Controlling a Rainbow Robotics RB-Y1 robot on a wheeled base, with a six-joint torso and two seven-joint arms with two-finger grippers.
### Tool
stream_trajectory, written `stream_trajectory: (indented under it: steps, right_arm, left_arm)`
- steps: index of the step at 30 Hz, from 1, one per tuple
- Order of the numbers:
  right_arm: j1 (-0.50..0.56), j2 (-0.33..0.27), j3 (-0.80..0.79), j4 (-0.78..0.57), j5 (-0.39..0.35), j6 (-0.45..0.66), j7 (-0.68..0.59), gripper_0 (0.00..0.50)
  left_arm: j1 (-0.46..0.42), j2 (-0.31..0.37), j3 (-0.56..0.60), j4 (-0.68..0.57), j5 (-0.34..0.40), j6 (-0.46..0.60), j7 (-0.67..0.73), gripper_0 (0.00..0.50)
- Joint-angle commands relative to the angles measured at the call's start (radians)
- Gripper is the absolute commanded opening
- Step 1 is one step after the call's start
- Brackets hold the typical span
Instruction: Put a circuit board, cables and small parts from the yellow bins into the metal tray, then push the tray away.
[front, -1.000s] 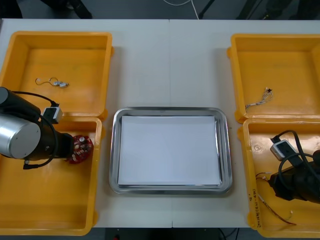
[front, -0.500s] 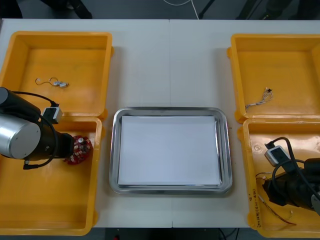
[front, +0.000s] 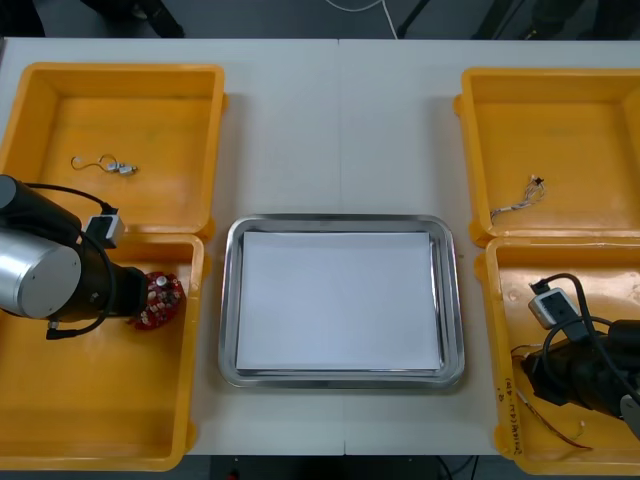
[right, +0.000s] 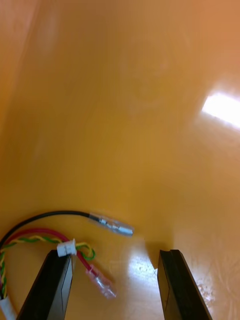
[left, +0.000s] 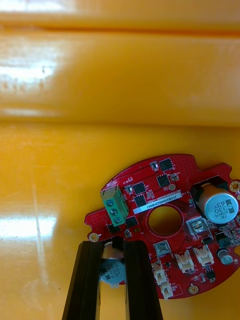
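Observation:
In the near-left yellow bin (front: 100, 400) lies a round red circuit board (front: 162, 298). My left gripper (front: 143, 300) sits at its edge. In the left wrist view the left gripper (left: 116, 247) is shut on the circuit board (left: 170, 220), its fingers pinching the rim around a small grey capacitor. My right gripper (front: 532, 375) is low in the near-right bin (front: 560, 265). Seen from the right wrist, the right gripper (right: 115, 285) stands open, with the red and yellow cable (right: 82, 260) between its fingers. A black cable (right: 60, 215) lies just beyond.
The metal tray (front: 340, 222), white inside, sits in the middle between the bins. The far-left bin (front: 60, 100) holds a small metal part on a thin wire (front: 108, 164). A thin twisted cable (front: 520, 198) lies in the far-right bin (front: 600, 110).
My right arm has moved toward the table's near edge and lower into the near-right bin. The left arm and the circuit board have barely shifted.

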Motion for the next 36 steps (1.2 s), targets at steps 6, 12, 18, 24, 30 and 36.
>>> stream_trajectory:
  steps: [6,12,18,24,30,36]
  right_arm:
    - [0.022,-0.031,0.020,0.020,-0.022,-0.019,-0.039,0.500]
    - [0.022,-0.033,0.020,0.020,-0.019,-0.019,-0.037,0.500]
    - [0.032,-0.036,0.004,0.020,-0.005,-0.019,-0.037,0.500]
    - [0.039,-0.039,0.001,0.018,0.020,-0.020,-0.036,0.320]
    - [0.041,-0.039,0.001,0.018,0.012,-0.028,-0.037,0.007]
    - [0.039,-0.038,0.001,0.015,0.003,-0.045,-0.037,0.000]
  left_arm:
    - [0.068,0.050,0.013,-0.082,0.025,0.041,0.073,0.003]
    - [0.094,0.067,0.053,-0.148,0.065,0.105,0.059,0.007]
    - [0.141,0.091,0.074,-0.180,0.082,0.094,0.038,0.006]
    - [0.191,0.108,0.097,-0.185,0.096,0.044,-0.013,0.005]
    - [0.226,0.110,0.143,-0.185,0.114,0.028,-0.083,0.005]
    - [0.249,0.110,0.177,-0.185,0.126,0.009,-0.128,0.006]
